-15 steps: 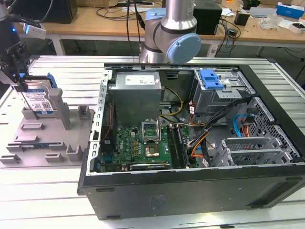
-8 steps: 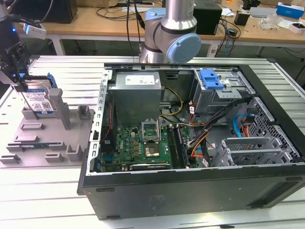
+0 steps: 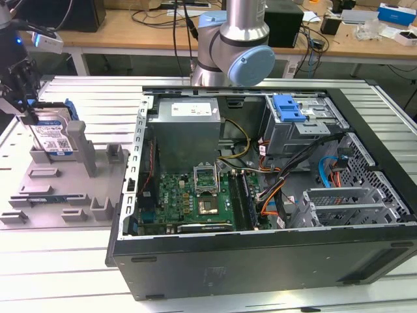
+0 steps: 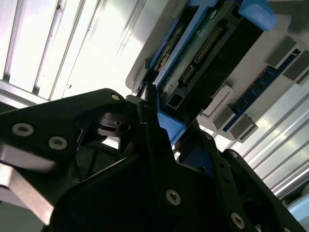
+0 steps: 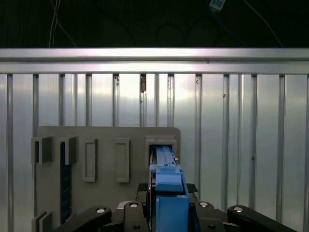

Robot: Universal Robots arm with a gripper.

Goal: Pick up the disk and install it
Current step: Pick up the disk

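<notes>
Fingers (image 4: 150, 126) of the gripper (image 3: 26, 107) are closing on the blue rail of the disk (image 3: 53, 135), one black finger on each side of it in the first wrist view. The disk stands on edge, its lower edge in the grey holder (image 3: 78, 189), at the upper left of the exterior view. The holder rests on the slatted metal table (image 3: 71, 274). Toward the exterior view's right, an open computer case (image 3: 260, 261) lies on its side, well apart from the disk, with the arm's joint (image 3: 234, 45) behind it.

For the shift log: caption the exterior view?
Gripper at the disk standing in the grey fixture, beside the open computer case.
</notes>
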